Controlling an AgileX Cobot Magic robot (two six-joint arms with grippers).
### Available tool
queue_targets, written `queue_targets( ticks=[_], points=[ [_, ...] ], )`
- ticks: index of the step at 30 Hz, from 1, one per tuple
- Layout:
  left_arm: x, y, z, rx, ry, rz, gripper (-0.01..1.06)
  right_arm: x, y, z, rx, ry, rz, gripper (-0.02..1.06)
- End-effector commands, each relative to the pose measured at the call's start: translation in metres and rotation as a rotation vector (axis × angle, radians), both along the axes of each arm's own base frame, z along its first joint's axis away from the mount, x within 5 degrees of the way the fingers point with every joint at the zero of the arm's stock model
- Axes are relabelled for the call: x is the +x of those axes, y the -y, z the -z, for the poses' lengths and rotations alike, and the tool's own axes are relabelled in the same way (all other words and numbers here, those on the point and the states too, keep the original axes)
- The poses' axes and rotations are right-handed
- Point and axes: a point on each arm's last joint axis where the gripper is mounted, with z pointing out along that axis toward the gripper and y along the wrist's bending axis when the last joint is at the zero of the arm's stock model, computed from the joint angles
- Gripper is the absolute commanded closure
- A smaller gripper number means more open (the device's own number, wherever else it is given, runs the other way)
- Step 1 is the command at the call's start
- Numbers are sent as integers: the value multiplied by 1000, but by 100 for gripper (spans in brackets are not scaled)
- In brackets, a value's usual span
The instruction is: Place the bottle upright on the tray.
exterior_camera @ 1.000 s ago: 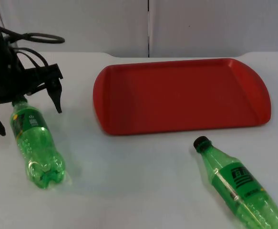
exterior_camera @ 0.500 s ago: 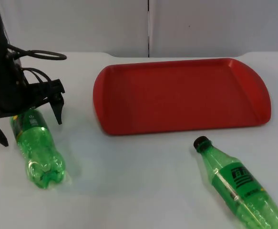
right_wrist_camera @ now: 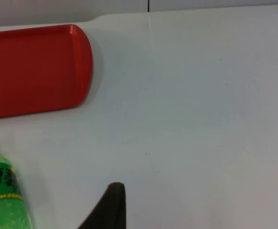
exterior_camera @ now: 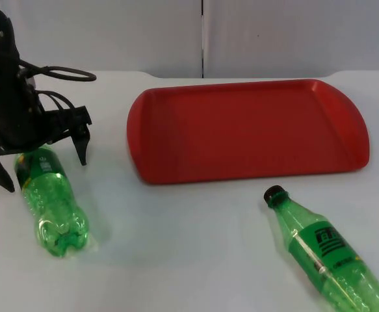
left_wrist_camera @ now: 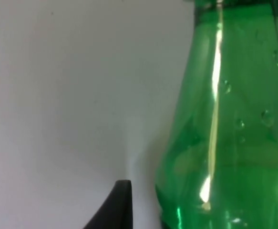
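Green bottles, two (exterior_camera: 49,198) (exterior_camera: 329,253), lie beside one tray (exterior_camera: 241,130); left end effector (exterior_camera: 43,158) spread wide.

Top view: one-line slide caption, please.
Left gripper open astride a lying green plastic bottle's body, beside the red tray.

A white table top (exterior_camera: 196,221) meets a grey partition wall (exterior_camera: 274,36); a dark seam (exterior_camera: 202,39) splits the wall.
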Motion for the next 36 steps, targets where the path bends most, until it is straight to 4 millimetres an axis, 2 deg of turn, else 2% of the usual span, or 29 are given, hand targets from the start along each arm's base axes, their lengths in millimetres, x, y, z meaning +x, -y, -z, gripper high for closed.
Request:
queue_targets(
  ticks=[1,9,15,22,24,26,27,30,31,32,33,34,36],
  points=[
    [1,1,-1,13,-1,10,0,0,0,0,-6,9,0,1],
    [2,0,-1,27,8,24,0,0,0,0,-6,9,0,1],
    [-1,1,13,30,-39,40,0,0,0,0,-4,9,1,1],
    [-1,1,15,24,-35,40,0,0,0,0,-4,9,1,1],
    [-1,1,15,29,-34,45,3,0,0,0,-4,9,1,1],
    [-1,1,15,24,-35,40,14,0,0,0,-4,9,1,1],
    [-1,1,15,24,-35,40,14,0,0,0,-4,9,1,1],
    [-2,1,15,26,-50,41,47,0,0,0,-4,9,1,1],
    [-2,1,15,26,-50,41,47,0,0,0,-4,9,1,1],
    [-3,1,15,27,-63,41,62,0,0,0,-4,9,1,1],
    [-4,1,12,27,-67,43,87,0,0,0,-4,9,1,1],
    [-4,1,10,28,-67,49,105,0,0,0,-4,9,1,1],
    [-3,1,6,29,-56,59,105,0,0,0,-4,9,1,1]
  ],
)
